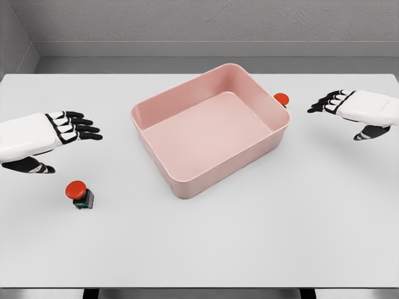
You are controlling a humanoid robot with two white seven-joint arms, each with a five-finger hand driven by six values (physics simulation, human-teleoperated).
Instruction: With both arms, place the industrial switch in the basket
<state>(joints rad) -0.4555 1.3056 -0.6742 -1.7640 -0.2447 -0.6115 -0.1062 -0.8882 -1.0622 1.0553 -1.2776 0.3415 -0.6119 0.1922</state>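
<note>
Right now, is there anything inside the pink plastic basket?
No, the pink plastic basket is empty; both red-topped switches sit outside on the white table.

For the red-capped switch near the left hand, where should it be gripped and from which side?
Grip the red-capped switch by its dark boxy body under the red mushroom cap, coming from above and the left with the left robot hand. It stands upright and apart on the white table, its sides are free, and the wide round cap would probably slip between fingers. The pink basket sits to its right.
</note>
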